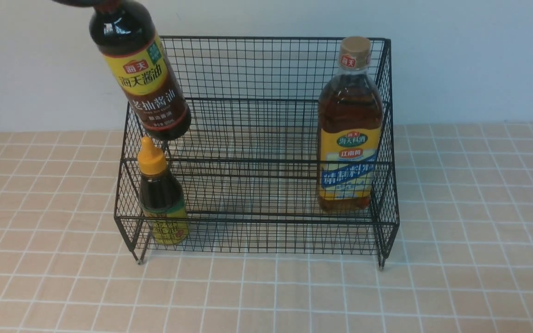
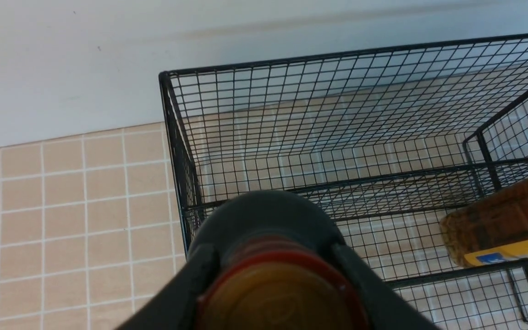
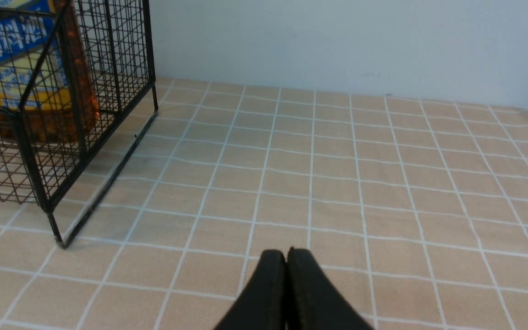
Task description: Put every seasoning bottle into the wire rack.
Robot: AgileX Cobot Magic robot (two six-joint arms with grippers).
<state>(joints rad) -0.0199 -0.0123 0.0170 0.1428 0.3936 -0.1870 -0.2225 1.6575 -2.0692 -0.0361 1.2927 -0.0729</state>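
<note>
Black right gripper (image 3: pixel 287 261) pressed closed; left gripper (image 2: pixel 273 275) clamps glossy soy bottle (image 1: pixel 139 74) over wire-mesh rack (image 1: pixel 257 152).

Wire rack (image 1: pixel 266 138): black mesh throughout, fine grid pattern.
Soy bottle (image 1: pixel 144 78) over the rack's left side: near-black body, brown-red neck; label yellow above, dark brown below, red edging, a small green patch.
Small bottle (image 1: pixel 160 194) in the rack's front left corner: dark body, yellow nozzle cap, yellow-green label.
Amber bottle (image 1: pixel 350 134) at the rack's right side: tan cap, yellow label with blue band.
Tablecloth (image 1: pixel 479 231) under the rack: beige squares, white lines.
Wall (image 1: pixel 479 55) behind the rack: pale blue-white.
</note>
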